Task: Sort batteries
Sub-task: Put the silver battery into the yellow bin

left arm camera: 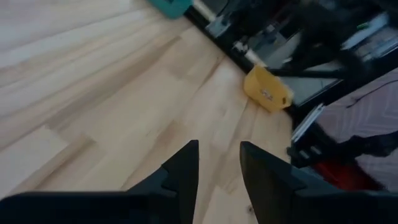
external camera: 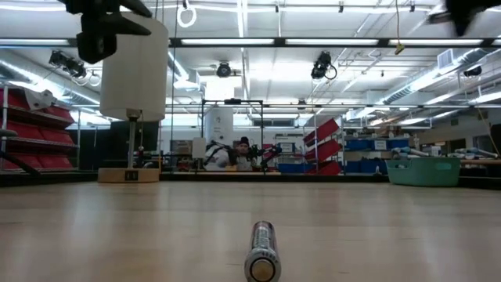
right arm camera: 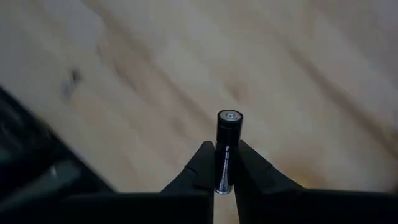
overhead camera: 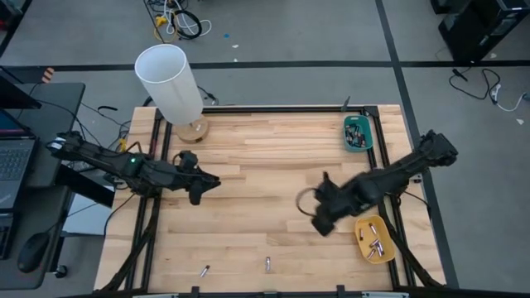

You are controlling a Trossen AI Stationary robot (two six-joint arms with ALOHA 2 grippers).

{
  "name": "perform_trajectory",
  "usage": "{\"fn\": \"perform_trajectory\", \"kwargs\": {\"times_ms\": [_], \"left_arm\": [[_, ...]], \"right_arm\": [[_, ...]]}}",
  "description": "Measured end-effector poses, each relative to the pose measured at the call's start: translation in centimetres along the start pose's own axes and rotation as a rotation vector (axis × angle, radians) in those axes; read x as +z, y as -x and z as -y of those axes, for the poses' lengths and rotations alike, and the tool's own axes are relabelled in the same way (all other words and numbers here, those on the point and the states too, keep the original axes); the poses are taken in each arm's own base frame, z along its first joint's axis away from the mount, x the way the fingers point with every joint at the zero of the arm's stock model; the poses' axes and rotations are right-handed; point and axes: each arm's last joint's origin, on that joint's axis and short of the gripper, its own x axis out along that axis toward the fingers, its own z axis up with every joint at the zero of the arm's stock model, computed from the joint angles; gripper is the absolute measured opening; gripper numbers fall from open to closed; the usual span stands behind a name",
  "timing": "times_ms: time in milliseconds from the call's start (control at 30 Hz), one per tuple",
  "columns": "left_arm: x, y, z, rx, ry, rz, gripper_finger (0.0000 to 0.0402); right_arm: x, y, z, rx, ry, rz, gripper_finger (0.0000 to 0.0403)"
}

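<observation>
My right gripper point(overhead camera: 319, 222) hovers over the table's right half, just left of the yellow tray point(overhead camera: 374, 239), and is shut on a dark battery point(right arm camera: 227, 140). My left gripper point(overhead camera: 201, 187) is open over the left half and holds nothing; its fingers point(left arm camera: 186, 163) stand apart. Two silvery batteries lie on their sides near the near edge, one point(overhead camera: 267, 264) in the middle and one point(overhead camera: 204, 270) to its left. The low view shows the middle one point(external camera: 262, 252) end-on. The yellow tray holds several silvery cells, and the teal tray point(overhead camera: 358, 132) holds dark ones. My right gripper pinches the dark battery between its two fingers point(right arm camera: 201, 165), by its rear half point(right arm camera: 224, 174). The battery lies along the fingers, and its capped end point(right arm camera: 230, 116) sticks out past the fingertips. It is lifted clear of the wooden table.
A white cylindrical lamp point(overhead camera: 171, 83) on a wooden base stands at the far left corner. The teal tray sits at the far right edge, the yellow tray at the near right edge. Bare wood point(overhead camera: 265, 157) lies between the arms. A person sits in the room beyond point(external camera: 243, 153).
</observation>
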Motion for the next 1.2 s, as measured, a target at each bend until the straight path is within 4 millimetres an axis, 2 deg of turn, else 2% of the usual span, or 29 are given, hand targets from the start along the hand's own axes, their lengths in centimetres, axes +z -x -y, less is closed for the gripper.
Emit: {"fn": "perform_trajectory", "kwargs": {"times_ms": [133,333,600,733,833,1067,1200], "left_arm": [[-0.2,-0.1,-0.1,0.016,-0.007,-0.012,0.0131],[-0.4,-0.6,-0.2,0.053,-0.028,-0.016,0.0131],[-0.6,-1.0,-0.2,0.069,-0.054,-0.026,0.0131],[-0.6,-1.0,-0.2,0.067,-0.053,-0.024,0.0131],[-0.6,-1.0,-0.2,0.067,-0.053,-0.025,0.0131],[-0.9,-1.1,-0.3,0.061,-0.064,-0.083,0.0131],[-1.3,-1.5,-0.3,0.042,-0.074,-0.144,0.0133]], "right_arm": [[-3.6,0.9,0.5,-0.038,0.018,-0.112,0.0028],[-7.9,0.2,0.4,-0.128,-0.007,-0.188,0.0028],[-11.7,-4.4,2.5,-0.224,-0.147,-0.231,0.0029],[-12.4,-6.7,3.7,-0.252,-0.218,-0.26,0.0044],[-12.6,-7.8,4.3,-0.278,-0.248,-0.279,0.0073],[-12.3,-8.0,4.7,-0.319,-0.281,-0.28,0.0161],[-11.7,-7.4,3.8,-0.254,-0.283,-0.22,0.0198]]}}
